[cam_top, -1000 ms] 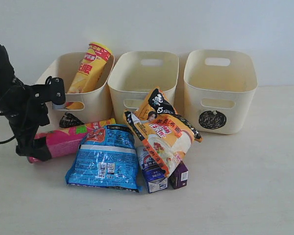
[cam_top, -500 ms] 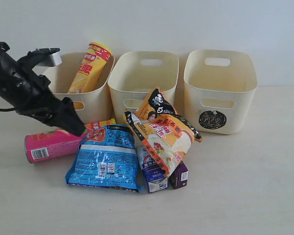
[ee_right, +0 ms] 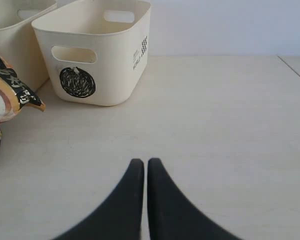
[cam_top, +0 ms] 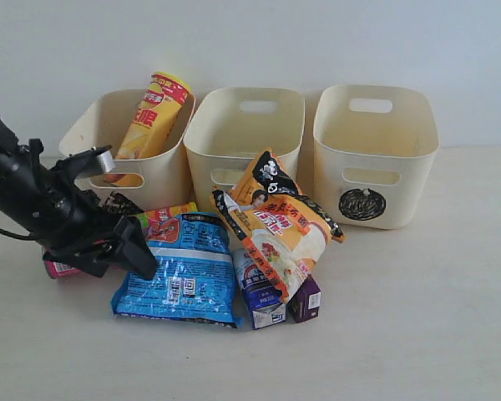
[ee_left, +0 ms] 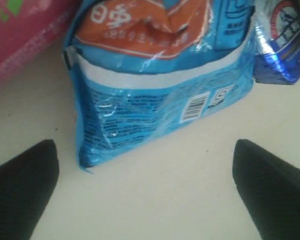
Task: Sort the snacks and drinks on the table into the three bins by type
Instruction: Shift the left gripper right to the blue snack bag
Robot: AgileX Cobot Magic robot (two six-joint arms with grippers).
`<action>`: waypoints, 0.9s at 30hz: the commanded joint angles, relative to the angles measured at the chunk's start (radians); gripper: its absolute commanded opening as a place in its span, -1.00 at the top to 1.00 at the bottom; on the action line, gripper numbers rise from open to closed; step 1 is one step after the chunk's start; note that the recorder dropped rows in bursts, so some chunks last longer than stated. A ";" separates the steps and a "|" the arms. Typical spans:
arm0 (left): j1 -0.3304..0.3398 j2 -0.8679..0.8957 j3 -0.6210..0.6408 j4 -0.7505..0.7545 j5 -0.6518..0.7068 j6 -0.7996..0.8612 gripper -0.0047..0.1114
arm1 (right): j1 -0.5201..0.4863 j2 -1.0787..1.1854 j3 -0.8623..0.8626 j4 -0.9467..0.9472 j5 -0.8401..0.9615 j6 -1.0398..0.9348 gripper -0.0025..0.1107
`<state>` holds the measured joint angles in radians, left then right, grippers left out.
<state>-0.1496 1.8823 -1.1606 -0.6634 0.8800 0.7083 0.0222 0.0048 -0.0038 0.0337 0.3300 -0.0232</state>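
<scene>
Hovering wide-jawed, the left end effector (ee_left: 145,160) faces the blue bag (ee_left: 155,95).

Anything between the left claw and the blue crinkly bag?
Nothing visible. The open left claw faces the blue crinkly plastic bag with only bare beige table between them. The pink chip canister lies beside the bag, outside the path.

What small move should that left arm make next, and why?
Probably ease the left end effector forward and down toward the blue bag. Its jaws stand wide open with nothing gripped, and the bag's near edge lies on the table just ahead of the gap between them, so closing now would likely catch nothing.
</scene>
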 commanded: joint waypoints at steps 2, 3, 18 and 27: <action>-0.003 0.049 0.012 -0.036 -0.090 0.044 -0.69 | -0.003 -0.005 0.004 -0.003 -0.007 0.000 0.96; -0.003 0.058 0.012 -0.050 -0.095 0.061 -0.70 | -0.003 -0.005 0.004 -0.003 -0.007 0.000 0.96; -0.003 0.199 0.014 -0.298 -0.159 0.250 -0.74 | -0.003 -0.005 0.004 -0.003 -0.007 0.000 0.96; -0.003 0.268 0.014 -0.465 -0.115 0.401 -0.74 | -0.003 -0.005 0.004 -0.003 -0.007 0.000 0.96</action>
<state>-0.1496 2.1009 -1.1582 -1.1405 0.7814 1.0824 0.0222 0.0048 -0.0038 0.0337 0.3300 -0.0232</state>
